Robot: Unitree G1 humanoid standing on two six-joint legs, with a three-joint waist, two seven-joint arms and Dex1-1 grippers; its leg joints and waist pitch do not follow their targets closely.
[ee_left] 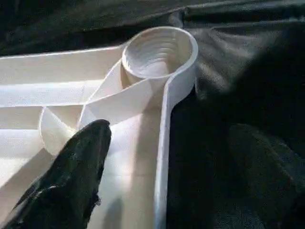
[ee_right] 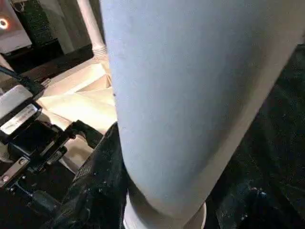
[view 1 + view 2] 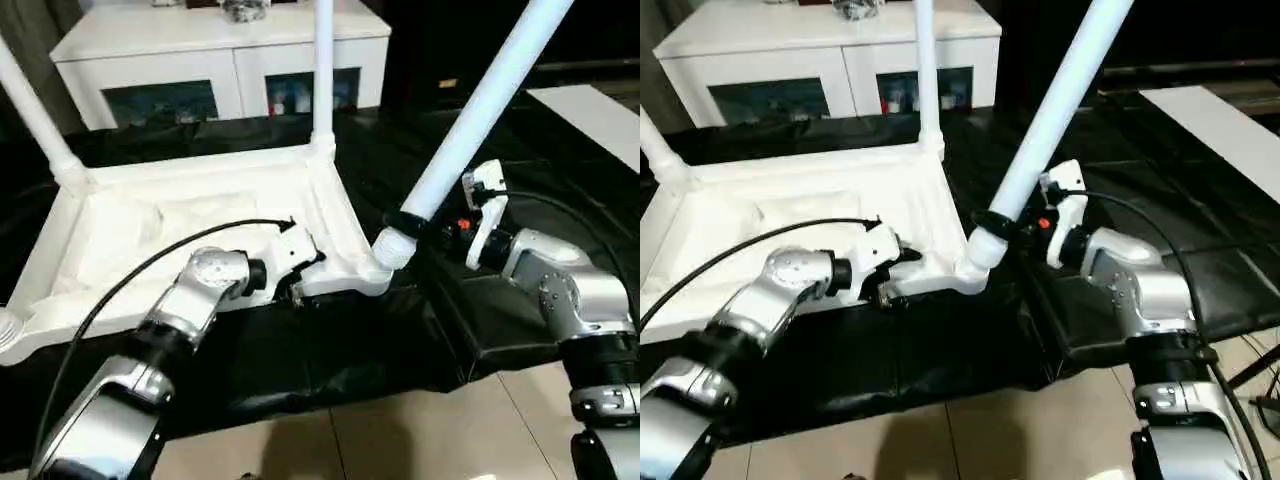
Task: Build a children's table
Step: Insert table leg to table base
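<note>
Table [image 3: 200, 215] upside down on black sheet [image 3: 330, 350]. Right pincer [image 3: 420, 225] clamped round tilted leg [image 3: 480, 110] at corner socket; left pincer [image 3: 300, 285] gaping, straddling rim.

Under my arms a tiled floor [image 3: 400, 430] carries a crumpled black sheet [image 3: 300, 350]. On the sheet lie the upturned white table top [image 3: 150, 225] and 1 flat white board [image 3: 600, 115]; a white cabinet stands behind the sheet.
</note>
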